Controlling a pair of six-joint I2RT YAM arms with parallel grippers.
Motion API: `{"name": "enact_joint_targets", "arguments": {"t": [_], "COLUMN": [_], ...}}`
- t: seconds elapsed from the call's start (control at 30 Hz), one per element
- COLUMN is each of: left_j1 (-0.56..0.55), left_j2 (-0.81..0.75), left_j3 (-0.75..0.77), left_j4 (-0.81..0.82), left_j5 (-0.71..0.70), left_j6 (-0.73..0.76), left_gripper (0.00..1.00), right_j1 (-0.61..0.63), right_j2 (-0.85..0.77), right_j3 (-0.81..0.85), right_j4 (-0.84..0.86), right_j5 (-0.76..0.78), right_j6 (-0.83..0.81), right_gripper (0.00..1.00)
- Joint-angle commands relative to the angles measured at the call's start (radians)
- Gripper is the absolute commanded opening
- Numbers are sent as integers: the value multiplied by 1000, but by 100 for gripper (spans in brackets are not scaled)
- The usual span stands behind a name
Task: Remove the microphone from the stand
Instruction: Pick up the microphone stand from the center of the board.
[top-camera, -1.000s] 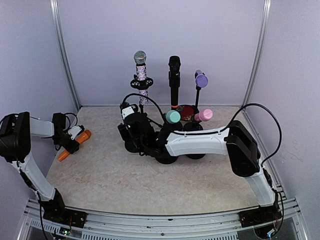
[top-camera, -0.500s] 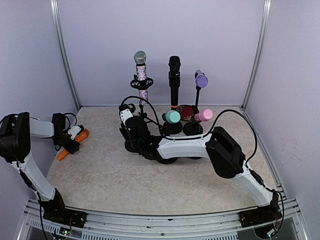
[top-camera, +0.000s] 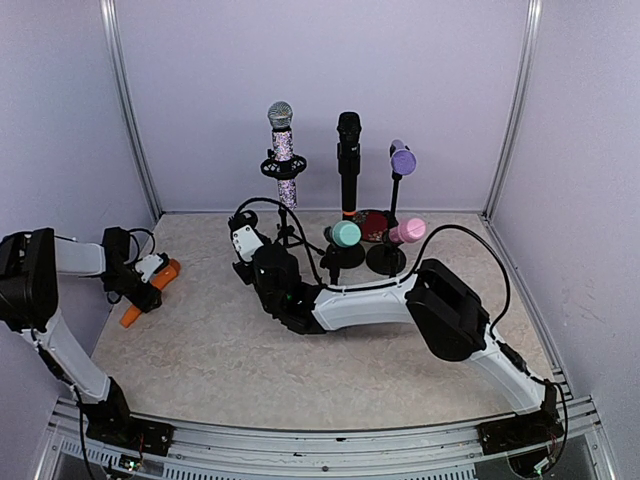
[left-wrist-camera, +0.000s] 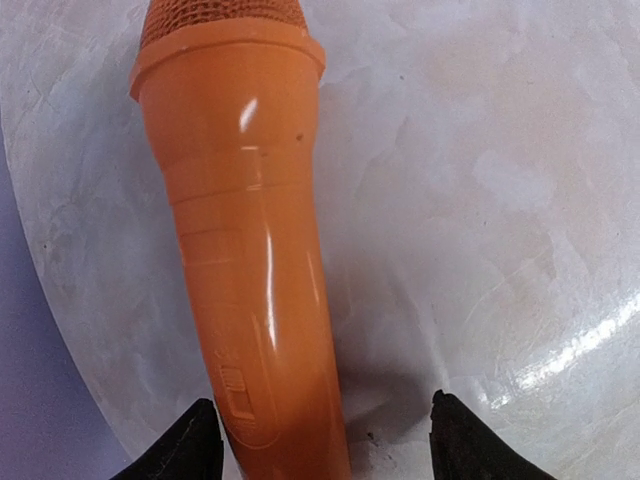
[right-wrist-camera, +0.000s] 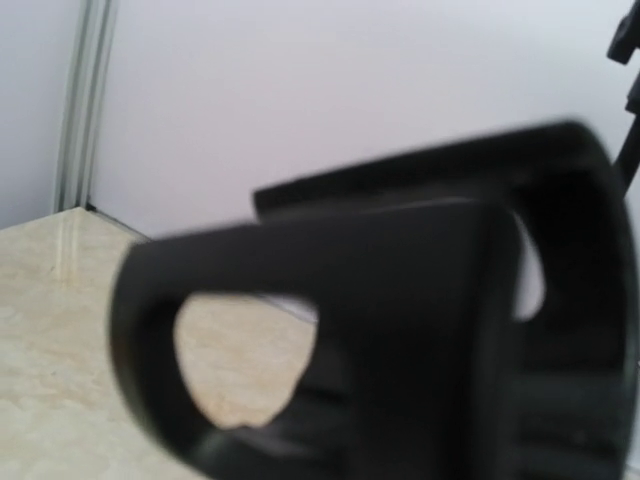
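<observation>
At the near edge of the table (top-camera: 220, 370) stand the two arm bases, left and right. The left arm reaches along the left wall, and its left gripper (left-wrist-camera: 325, 437) sits low over the orange microphone (left-wrist-camera: 245, 250). That microphone lies flat on the table surface, off any stand, with its mesh head pointing away from the wrist. The jaws are spread wide to either side of the handle's tail: one fingertip is just beside the plastic, and the other stands apart from it with bare table between, so nothing is clamped. Farther in, the right arm folds at its elbow and stretches its white forearm leftward across the middle of the table. This holds the right gripper (top-camera: 250, 255) well above the table, in front of the leftmost stand (top-camera: 286, 228). Its wrist view is filled by a blurred dark shape, and from above the fingers are hidden by the wrist, but the jaws are narrow, most likely stopped by something between them. Beyond it, two microphones lean low on round black bases, a teal microphone (top-camera: 345, 234) and a pink microphone (top-camera: 408, 231). Along the back wall three more stand higher. The sparkly microphone (top-camera: 283, 150), with a silver head, sits upright in the ring of the leftmost stand. The black microphone (top-camera: 348, 160) is upright in the middle. The purple microphone (top-camera: 402, 158) is tilted on a thin post at the right.
</observation>
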Motion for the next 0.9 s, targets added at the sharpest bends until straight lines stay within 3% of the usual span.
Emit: {"name": "enact_joint_targets", "arguments": {"t": [0.0,0.3,0.4,0.7,0.87], "left_j1": [3,2,2,2,2], "left_j2": [-50,-76,-82,-126,-142], "left_j3": [26,31,40,102,146], "left_j4": [-50,-58,-59,-99,-112], "left_j5": [32,38,40,35,-14], "left_j6": [-6,11,13,8,-23], "left_gripper": [78,84,96,99,99], "right_j1": [55,174,205,284,287], "right_j2": [-121,-381,-504,-951,-1179], "right_j3": [-77,-300,-374,-616,-765], "right_j4": [111,201,161,-99,-318], "right_j5": [-39,-106,-137,-220,-162], "right_j6": [-33,-43,3,155,283], "right_gripper": [0,0,0,0,0]}}
